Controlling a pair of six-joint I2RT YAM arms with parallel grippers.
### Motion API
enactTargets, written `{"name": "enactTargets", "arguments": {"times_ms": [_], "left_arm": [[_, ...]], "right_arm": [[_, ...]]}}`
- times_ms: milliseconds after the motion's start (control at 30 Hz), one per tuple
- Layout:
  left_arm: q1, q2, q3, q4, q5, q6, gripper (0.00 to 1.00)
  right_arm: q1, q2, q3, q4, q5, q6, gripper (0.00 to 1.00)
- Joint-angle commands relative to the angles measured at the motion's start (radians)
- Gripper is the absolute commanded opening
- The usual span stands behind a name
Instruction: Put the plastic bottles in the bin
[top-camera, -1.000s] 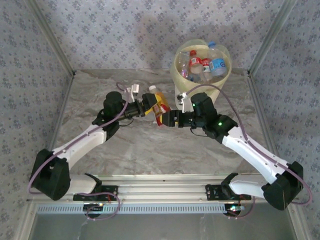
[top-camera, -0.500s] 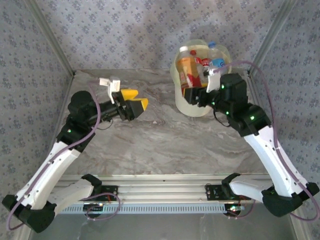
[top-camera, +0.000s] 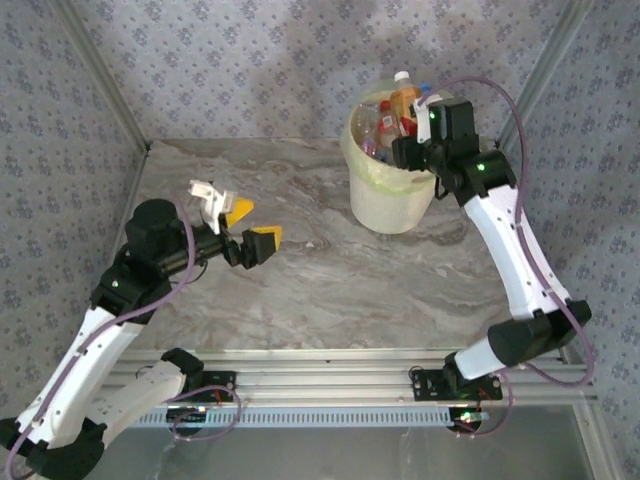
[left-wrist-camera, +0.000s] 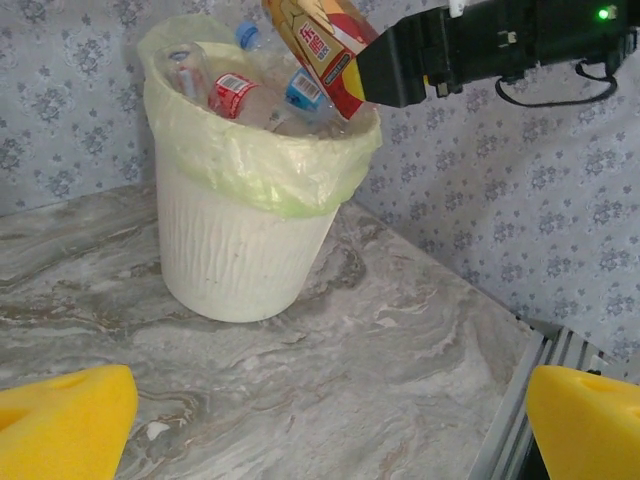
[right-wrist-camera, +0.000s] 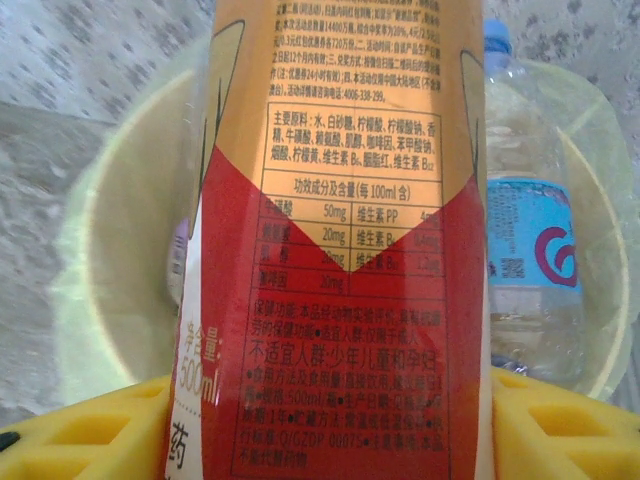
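gripping an orange-and-red bottle (right-wrist-camera: 340, 250), the right fingers (right-wrist-camera: 570, 425) have the bin (left-wrist-camera: 240, 250) of other bottles (left-wrist-camera: 235, 95) beneath them; left fingers (left-wrist-camera: 60, 425) spread wide, empty.

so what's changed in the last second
The right gripper lifted the orange-and-red bottle from mid-table to above the bin, still gripping it. The left gripper, open, drew back to the left. The bin and the bottles in it stayed put.

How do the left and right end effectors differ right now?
The left end effector is open and empty; the right end effector grips an orange bottle. The left hangs over the table, away from the bin; the right is above the bin. Both have yellow pads.
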Motion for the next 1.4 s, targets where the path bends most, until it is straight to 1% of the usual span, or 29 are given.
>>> {"name": "enactTargets", "arguments": {"times_ms": [0,200,300,367,433,500,633,733,767,867,933,1033,1133,1267,1367], "left_arm": [[-0.006,-0.012,-0.017,-0.029,-0.026,0.03,1.0],[-0.005,-0.017,-0.03,-0.027,-0.045,0.018,1.0],[-0.006,-0.018,-0.033,-0.036,-0.065,0.019,1.0],[-0.006,-0.019,-0.037,-0.044,-0.083,0.017,1.0],[-0.006,-0.023,-0.043,-0.049,-0.099,0.016,0.99],[-0.006,-0.024,-0.05,-0.05,-0.111,0.015,1.0],[-0.005,-0.025,-0.058,-0.05,-0.133,0.012,1.0],[-0.005,-0.025,-0.072,-0.045,-0.188,0.012,1.0],[-0.006,-0.026,-0.079,-0.04,-0.223,0.01,1.0],[-0.005,-0.035,-0.115,-0.01,-0.308,0.021,1.0],[-0.006,-0.045,-0.145,0.016,-0.369,0.034,1.0],[-0.005,-0.056,-0.186,0.043,-0.483,0.045,1.0],[-0.003,-0.064,-0.237,0.086,-0.571,0.055,1.0],[0.002,-0.067,-0.302,0.139,-0.67,0.063,1.0],[0.018,-0.064,-0.347,0.173,-0.728,0.079,1.0]], "right_arm": [[-0.021,0.042,0.095,-0.079,0.029,-0.067,0.59],[-0.04,0.118,0.165,-0.101,0.033,-0.089,0.62],[-0.05,0.149,0.203,-0.109,0.023,-0.093,0.68],[-0.056,0.165,0.226,-0.114,0.02,-0.093,0.75],[-0.059,0.173,0.24,-0.12,0.014,-0.092,0.8],[-0.062,0.171,0.245,-0.118,-0.001,-0.089,0.84],[-0.063,0.154,0.246,-0.116,-0.012,-0.089,0.87],[-0.065,0.12,0.225,-0.103,-0.02,-0.082,0.89],[-0.065,0.102,0.206,-0.091,-0.028,-0.076,0.91],[-0.064,0.019,0.108,-0.029,-0.066,-0.044,0.94],[-0.064,-0.062,-0.002,0.059,-0.065,-0.016,1.0],[-0.064,-0.212,-0.221,0.242,-0.059,0.01,1.0],[-0.064,-0.364,-0.43,0.367,-0.057,0.029,1.0],[-0.069,-0.519,-0.635,0.416,-0.028,0.059,1.0],[-0.071,-0.596,-0.771,0.425,0.033,0.09,1.0]]}}
